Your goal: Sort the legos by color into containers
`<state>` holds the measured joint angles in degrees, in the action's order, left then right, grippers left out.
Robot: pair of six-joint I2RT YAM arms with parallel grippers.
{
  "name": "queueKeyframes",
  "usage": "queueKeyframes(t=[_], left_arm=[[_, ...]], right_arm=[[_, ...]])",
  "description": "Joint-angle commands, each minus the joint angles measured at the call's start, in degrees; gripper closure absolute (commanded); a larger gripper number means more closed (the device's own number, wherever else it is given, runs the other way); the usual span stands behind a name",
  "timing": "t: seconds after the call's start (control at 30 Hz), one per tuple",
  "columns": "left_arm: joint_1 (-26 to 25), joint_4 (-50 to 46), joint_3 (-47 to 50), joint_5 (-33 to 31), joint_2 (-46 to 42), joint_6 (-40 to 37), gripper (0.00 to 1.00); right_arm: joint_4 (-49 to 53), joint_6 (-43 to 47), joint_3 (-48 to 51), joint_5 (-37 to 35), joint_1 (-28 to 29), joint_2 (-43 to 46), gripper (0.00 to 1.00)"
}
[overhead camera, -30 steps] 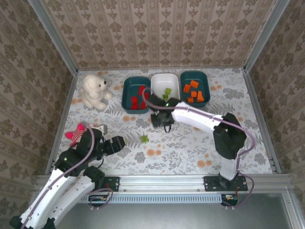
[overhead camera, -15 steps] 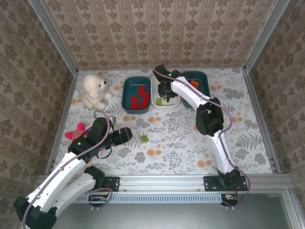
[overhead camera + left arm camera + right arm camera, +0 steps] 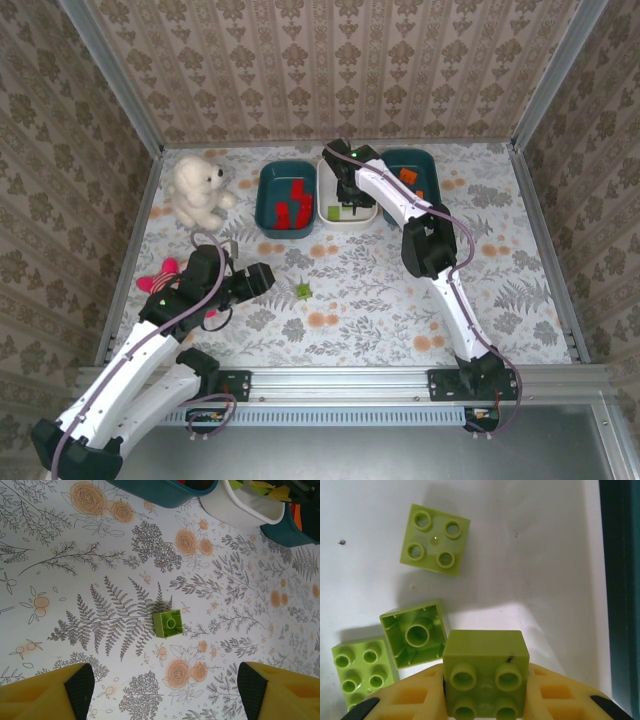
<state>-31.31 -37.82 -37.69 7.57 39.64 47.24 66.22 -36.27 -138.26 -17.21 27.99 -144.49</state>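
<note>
My right gripper (image 3: 486, 700) is shut on a light green lego (image 3: 486, 672) and hangs over the white container (image 3: 535, 555), where three more green legos (image 3: 435, 540) lie. From above, that gripper (image 3: 348, 205) covers part of the white container (image 3: 333, 213). One dark teal container (image 3: 270, 200) holds red legos (image 3: 290, 205). The other (image 3: 425, 175) holds orange legos (image 3: 405, 177). A single green lego (image 3: 168, 623) lies hollow side up on the table, just ahead of my open left gripper (image 3: 166, 690). The top view shows the same lego (image 3: 302, 290) right of the left gripper (image 3: 265, 278).
A white plush bear (image 3: 197, 190) sits at the back left. A pink plush (image 3: 160, 280) lies beside my left arm. Patterned walls with metal posts close in the table on three sides. The flowered cloth (image 3: 400, 300) in front of the containers is bare but for the single green lego.
My right arm has swung from mid-table back to the white container with the green lego in its grip. The left gripper has edged right, closer to the loose green lego.
</note>
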Motion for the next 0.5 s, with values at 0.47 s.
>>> queueKeyframes(t=[0.47], left_arm=[[2.0, -0.2, -3.0, 2.6, 1.0, -3.3, 0.21]], right_arm=[[-0.4, 1.4, -0.4, -1.2, 1.1, 4.9, 0.37]])
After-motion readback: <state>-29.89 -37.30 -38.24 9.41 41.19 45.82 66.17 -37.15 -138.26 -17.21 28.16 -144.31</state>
